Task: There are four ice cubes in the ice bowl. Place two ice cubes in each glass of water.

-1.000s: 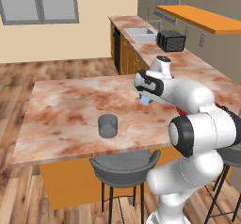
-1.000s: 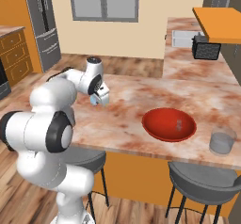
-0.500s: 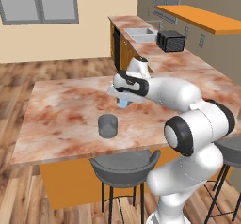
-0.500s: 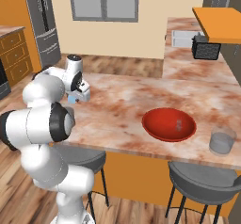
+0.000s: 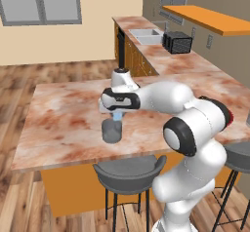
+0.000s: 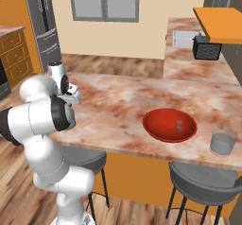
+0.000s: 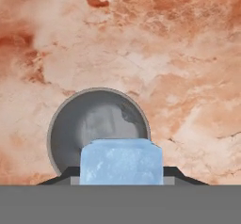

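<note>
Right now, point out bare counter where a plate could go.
Free: the marble between the gripper and the red ice bowl, and behind the bowl. Crowded: around the glass under the held ice cube, and between bowl and second glass.

- No writing, label, brand, number or sign could be read anywhere I looked.
</note>
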